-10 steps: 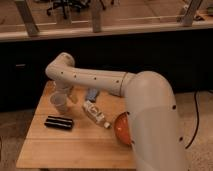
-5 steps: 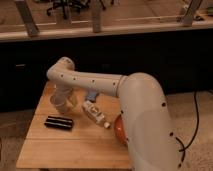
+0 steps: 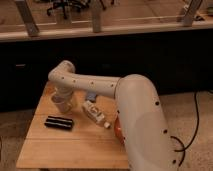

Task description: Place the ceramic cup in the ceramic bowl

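Your gripper (image 3: 63,95) sits over the cup (image 3: 60,105) at the left of the table (image 3: 75,145); the arm (image 3: 95,85) hides most of the orange bowl (image 3: 117,129).

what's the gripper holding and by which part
Cannot tell: the gripper is at the top of the ceramic cup on the table; any hold is hidden.

Wooden table (image 3: 75,150), lying white bottle (image 3: 95,114), black case (image 3: 59,122), blue item (image 3: 91,96)
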Robot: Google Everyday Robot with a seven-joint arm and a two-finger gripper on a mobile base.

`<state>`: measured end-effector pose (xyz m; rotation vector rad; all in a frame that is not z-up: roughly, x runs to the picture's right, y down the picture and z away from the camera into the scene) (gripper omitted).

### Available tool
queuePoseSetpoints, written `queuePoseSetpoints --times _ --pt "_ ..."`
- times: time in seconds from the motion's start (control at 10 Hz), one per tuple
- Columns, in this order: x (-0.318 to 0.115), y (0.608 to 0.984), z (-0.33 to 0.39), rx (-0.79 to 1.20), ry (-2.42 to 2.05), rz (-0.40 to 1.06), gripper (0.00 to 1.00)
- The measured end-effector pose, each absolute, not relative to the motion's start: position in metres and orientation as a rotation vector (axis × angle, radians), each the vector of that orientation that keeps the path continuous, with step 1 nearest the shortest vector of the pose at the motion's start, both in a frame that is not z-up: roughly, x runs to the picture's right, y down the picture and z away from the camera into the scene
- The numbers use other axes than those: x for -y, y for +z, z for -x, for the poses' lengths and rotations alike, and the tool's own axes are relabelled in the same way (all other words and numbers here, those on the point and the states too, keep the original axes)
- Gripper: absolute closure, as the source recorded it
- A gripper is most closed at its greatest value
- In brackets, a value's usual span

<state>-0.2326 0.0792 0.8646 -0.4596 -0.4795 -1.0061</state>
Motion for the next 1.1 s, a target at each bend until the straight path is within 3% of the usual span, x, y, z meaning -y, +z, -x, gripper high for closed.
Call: queuePoseSetpoints --times 0.1,0.5,0.8,1.1 --pt "-0.082 0.867 0.233 0.481 -1.005 0.463 0.27" --pt "-0.088 0.872 0.24 0.49 -1.001 0.474 0.69" --pt "-0.082 0.862 0.239 0.49 -0.995 0.476 0.95" --pt "-0.069 0.849 0.22 0.488 -0.967 0.477 0.97"
